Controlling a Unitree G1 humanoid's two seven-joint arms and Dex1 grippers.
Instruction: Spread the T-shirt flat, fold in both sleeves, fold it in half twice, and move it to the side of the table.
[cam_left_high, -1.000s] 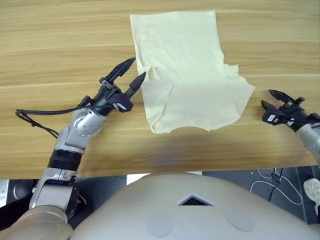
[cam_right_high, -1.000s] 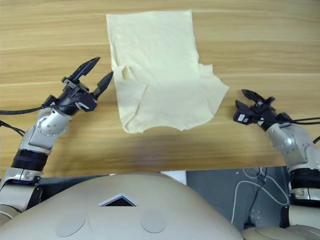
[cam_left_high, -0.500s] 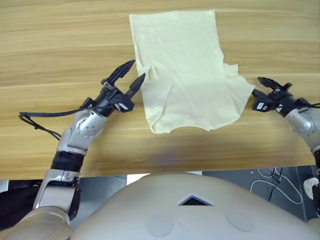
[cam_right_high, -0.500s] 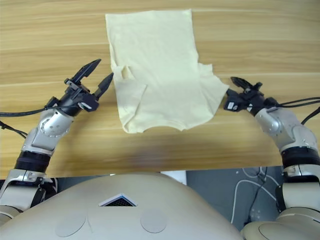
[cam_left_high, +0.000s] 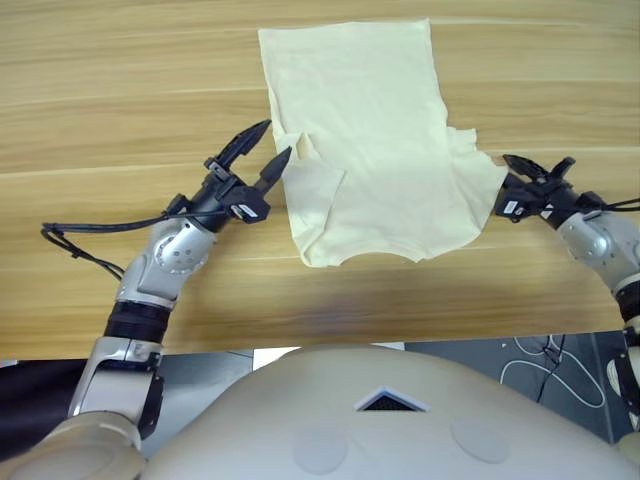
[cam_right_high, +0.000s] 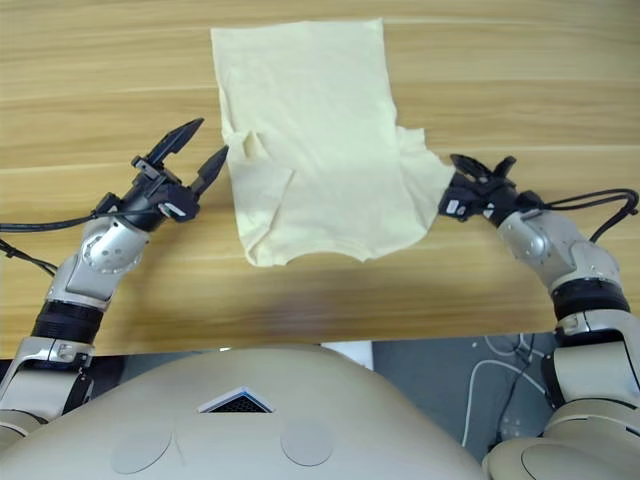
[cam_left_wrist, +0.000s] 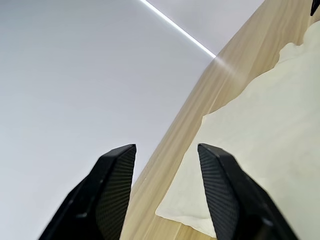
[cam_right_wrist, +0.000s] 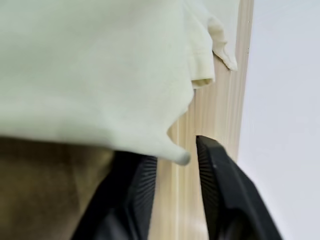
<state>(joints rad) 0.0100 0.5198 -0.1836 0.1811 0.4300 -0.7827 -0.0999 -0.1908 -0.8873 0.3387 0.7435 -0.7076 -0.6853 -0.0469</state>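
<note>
Both head views look forward and down over the desk (cam_left_high: 120, 60) from above its near edge, the far side at the top; they share the whole T-shirt (cam_left_high: 370, 140) and both arms, the right eye setting everything slightly further left; the left wrist view looks out between the left gripper (cam_left_wrist: 166, 150) fingers, low along the desk toward the shirt's border; the right wrist view sits very close behind the right gripper (cam_right_wrist: 172, 160), at a sleeve tip.
</note>
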